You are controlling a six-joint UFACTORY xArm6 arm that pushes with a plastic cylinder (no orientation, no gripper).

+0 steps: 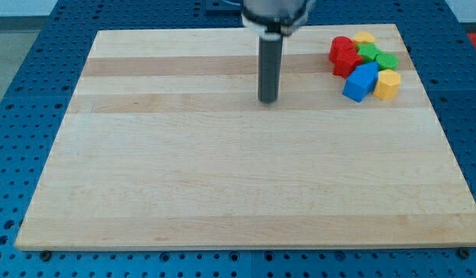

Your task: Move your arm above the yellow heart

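Tip [268, 100] stands well apart from blocks [365, 66].

Wooden board [222, 177] carries clustered red [343, 54], green [376, 55], blue [360, 82], yellow blocks [386, 84].

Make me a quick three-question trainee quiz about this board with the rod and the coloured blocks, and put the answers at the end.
1. True or false: my tip is touching the cluster of blocks.
2. Multiple choice: the blocks sit in which part of the wooden board? A) the view's bottom left B) the view's top right C) the centre
3. Fill in: the block directly to the view's left of the yellow block at the cluster's lower edge is ____.

Key:
1. False; the tip stands apart, to the view's left of the cluster.
2. B
3. Blue; the blue block.
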